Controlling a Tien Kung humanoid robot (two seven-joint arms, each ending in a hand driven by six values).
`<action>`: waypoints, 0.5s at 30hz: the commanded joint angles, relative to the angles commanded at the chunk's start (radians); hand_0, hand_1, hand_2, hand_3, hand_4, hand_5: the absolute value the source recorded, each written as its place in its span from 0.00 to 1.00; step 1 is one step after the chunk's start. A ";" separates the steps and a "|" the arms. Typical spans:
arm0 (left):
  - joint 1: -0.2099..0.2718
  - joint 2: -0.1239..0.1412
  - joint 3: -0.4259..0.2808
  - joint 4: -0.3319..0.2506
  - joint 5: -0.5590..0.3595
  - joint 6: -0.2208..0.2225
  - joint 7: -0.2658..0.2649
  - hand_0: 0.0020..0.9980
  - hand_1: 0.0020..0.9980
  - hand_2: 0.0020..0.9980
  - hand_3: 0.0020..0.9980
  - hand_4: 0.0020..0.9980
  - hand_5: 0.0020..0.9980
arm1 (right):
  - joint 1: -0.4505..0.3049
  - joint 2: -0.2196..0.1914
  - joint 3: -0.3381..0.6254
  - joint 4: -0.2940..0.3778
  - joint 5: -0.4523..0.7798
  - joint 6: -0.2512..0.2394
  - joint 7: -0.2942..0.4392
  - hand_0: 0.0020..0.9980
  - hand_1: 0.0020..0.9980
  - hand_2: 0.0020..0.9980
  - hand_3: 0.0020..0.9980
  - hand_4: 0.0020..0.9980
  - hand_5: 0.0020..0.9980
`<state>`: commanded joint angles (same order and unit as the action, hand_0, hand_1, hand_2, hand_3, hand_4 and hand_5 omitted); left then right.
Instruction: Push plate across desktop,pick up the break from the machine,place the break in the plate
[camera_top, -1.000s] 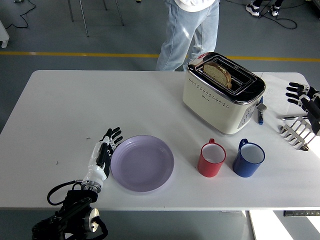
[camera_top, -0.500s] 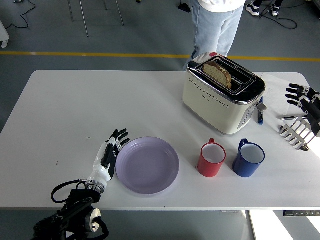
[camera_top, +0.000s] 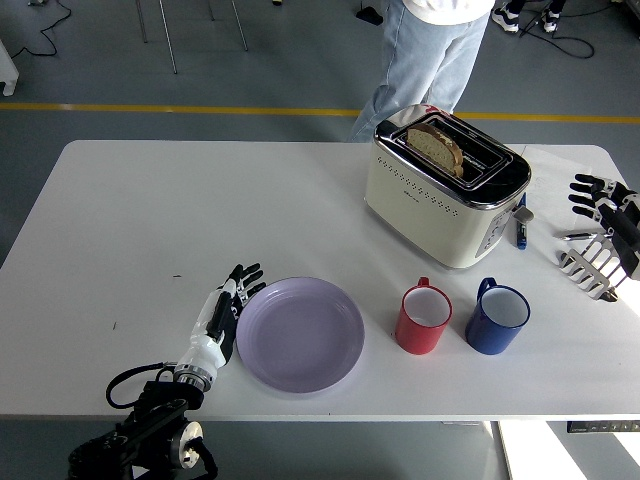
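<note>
Left hand (camera_top: 225, 310) flat-fingered and released, grasping nothing, pressed edge-on against the left rim of the lilac plate (camera_top: 300, 334) near the table's front edge. Judged to be in the first step, mid-push: plate not yet under or beside the machine, bread not yet lifted, nothing yet placed. Directly right of that hand, touching it: the plate itself, shallow, round, smooth, bare inside, lying flat on the white table (camera_top: 150, 220). Further right of the plate, just beside one another: a red mug (camera_top: 423, 318) and a blue mug (camera_top: 497, 318), both upright with handles toward the far side, standing in the line of any longer push. Beyond the mugs, up and to the right of the left hand: a cream toaster (camera_top: 445, 190) with a chrome top, one brown-crusted slice of bread (camera_top: 437, 146) standing in a slot, its upper part proud of the opening and looking easy to pinch. Right hand (camera_top: 606, 200) at the table's right edge, well apart from the toaster, over a metal rack (camera_top: 590, 265), fingers loosely spread and empty. Farthest off, behind the toaster: a person's legs (camera_top: 425, 55) in light jeans, hands out of view.
</note>
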<state>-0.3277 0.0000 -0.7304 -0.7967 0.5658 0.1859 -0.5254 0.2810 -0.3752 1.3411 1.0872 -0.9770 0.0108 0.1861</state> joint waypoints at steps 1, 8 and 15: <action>0.001 0.000 0.000 0.000 0.000 -0.001 0.000 0.80 0.84 0.88 0.82 0.60 1.00 | 0.000 0.000 -0.001 0.000 0.000 0.000 0.000 0.80 0.75 0.74 0.72 0.42 0.60; 0.003 0.000 -0.018 -0.002 0.007 0.017 -0.010 0.80 0.84 0.88 0.82 0.60 1.00 | 0.004 0.000 0.001 0.000 -0.001 0.000 0.000 0.80 0.75 0.73 0.72 0.42 0.60; 0.025 0.000 -0.112 -0.015 0.062 0.133 -0.055 0.78 0.84 0.88 0.81 0.60 1.00 | 0.012 -0.005 0.000 0.009 -0.002 -0.007 0.000 0.80 0.75 0.73 0.72 0.42 0.60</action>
<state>-0.3029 0.0000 -0.8424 -0.8112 0.6277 0.3190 -0.5807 0.2928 -0.3807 1.3411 1.0961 -0.9792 0.0040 0.1860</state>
